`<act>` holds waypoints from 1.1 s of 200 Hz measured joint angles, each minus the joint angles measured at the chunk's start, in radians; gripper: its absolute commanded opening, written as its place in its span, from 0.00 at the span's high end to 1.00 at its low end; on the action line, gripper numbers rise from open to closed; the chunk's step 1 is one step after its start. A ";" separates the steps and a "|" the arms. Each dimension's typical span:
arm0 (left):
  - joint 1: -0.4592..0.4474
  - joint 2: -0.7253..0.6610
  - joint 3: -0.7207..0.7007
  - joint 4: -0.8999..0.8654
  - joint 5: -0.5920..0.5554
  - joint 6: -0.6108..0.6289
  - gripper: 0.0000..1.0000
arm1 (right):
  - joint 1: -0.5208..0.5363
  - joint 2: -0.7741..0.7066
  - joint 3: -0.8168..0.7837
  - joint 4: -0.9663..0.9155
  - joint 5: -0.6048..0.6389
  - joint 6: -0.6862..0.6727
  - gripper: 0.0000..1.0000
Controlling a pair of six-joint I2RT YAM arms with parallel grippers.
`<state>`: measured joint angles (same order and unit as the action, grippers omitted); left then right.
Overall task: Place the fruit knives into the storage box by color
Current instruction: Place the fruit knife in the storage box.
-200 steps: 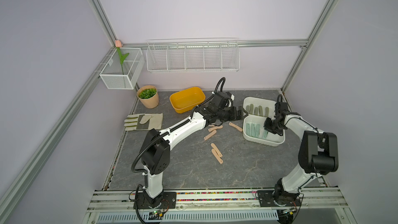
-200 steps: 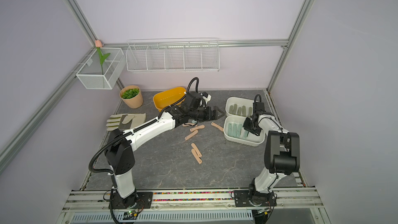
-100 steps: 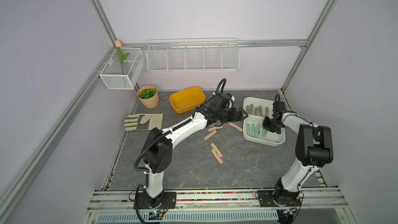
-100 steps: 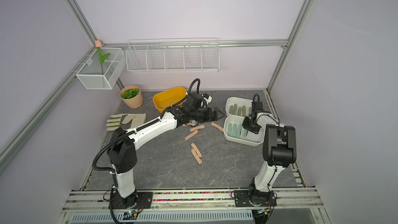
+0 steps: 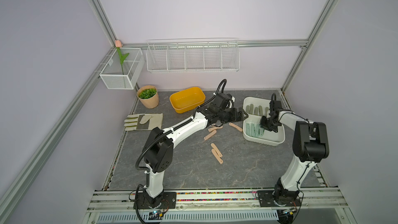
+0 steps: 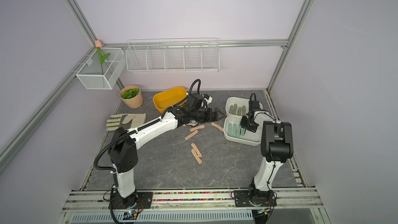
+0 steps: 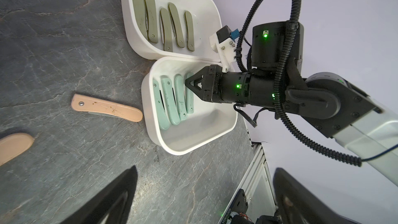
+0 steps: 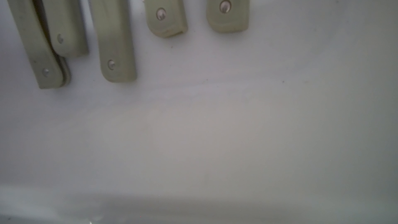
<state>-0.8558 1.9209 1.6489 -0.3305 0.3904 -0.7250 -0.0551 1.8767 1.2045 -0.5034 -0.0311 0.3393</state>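
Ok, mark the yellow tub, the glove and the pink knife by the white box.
yellow tub (image 5: 186, 100): in a top view, floor
glove (image 5: 156, 120): in a top view, cuff
pink knife (image 7: 107, 108): left wrist view, mid-handle

1. right arm (image 7: 370, 130): white links and black round joint housings. a black ribbed hose (image 7: 323, 149) loops along it.
2. left arm (image 5: 185, 128): the same white links and boxy black joints, with the same kind of ribbed hose from base to wrist.
3. base plates (image 5: 155, 199): black and square, with screws at the corners, one under each arm.
4. right gripper (image 7: 187, 82): black, with pointed triangular fingers. green leds (image 7: 237, 86) glow on the wrist behind it. a white bracket (image 7: 224, 50) with three screws carries a black-and-blue plug.
5. left gripper (image 5: 245, 114): black, with the same triangular fingers.
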 measured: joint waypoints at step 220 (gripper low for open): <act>0.060 -0.153 -0.216 0.026 -0.024 0.003 0.01 | 0.191 -0.262 0.118 -0.122 -0.015 0.079 0.22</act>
<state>-0.7959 1.7676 1.4330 -0.3042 0.3660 -0.7223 0.1360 1.6150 1.3228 -0.6250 -0.0463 0.4179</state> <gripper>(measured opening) 0.994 0.780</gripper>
